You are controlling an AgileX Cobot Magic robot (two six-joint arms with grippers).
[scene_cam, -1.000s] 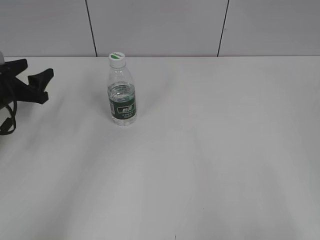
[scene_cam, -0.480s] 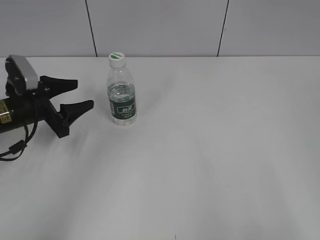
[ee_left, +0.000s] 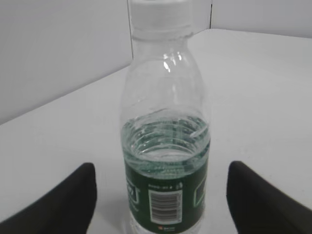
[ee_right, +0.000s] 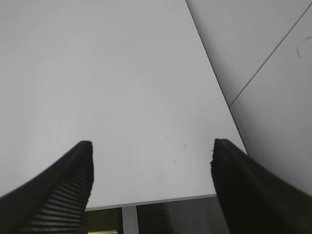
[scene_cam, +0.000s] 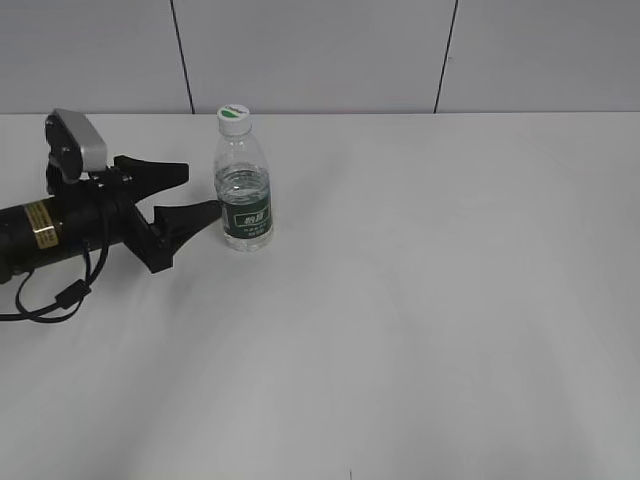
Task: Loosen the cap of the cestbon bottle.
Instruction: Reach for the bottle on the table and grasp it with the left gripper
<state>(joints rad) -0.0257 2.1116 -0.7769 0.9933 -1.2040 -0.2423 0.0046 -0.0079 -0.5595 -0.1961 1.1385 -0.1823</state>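
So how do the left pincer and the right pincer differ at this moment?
The left pincer lies level beside the small clear plastic water bottle with the dark green label, fingers pointing at it but not yet around it; the right pincer has only bare white table before it. The left shows in the exterior view; the right only in its own wrist view. Both are black and open.

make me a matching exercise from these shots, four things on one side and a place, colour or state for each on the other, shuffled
Things:
1. cap
2. cestbon bottle
3. left gripper
4. right gripper

Descriptions:
A. open above bare table near its edge, nothing between its fingers
B. white, with a green mark on top
C. open, lying level, reaching toward the bottle's label
D. upright on the table, partly filled with clear liquid

Pairs: 1-B, 2-D, 3-C, 4-A
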